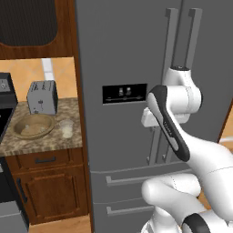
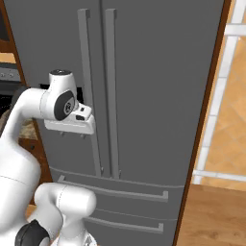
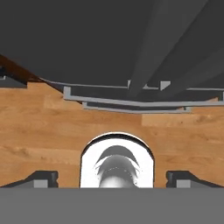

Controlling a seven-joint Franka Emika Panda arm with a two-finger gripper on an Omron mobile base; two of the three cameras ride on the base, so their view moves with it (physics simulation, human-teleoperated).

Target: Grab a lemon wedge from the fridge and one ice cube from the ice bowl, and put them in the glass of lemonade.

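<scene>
Fridge: tall grey French-door fridge [image 1: 127, 54], doors closed.
Gripper: dark-tipped two-finger gripper [image 3: 112, 178] spread wide, holding nothing, beside the fridge's long vertical handles [image 2: 98, 96].
Bowl: tan wooden bowl [image 1: 32, 126] left of fridge.

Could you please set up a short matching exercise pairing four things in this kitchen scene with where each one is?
Things:
1. toaster
2. ice bowl
3. glass of lemonade
4. black dispenser panel

Places:
a. on the fridge's left door
b. at the back of the counter, against the wall
c. on the counter, between the bowl and the fridge
d. on the counter, in front of the toaster

Pairs: 1-b, 2-d, 3-c, 4-a
</scene>
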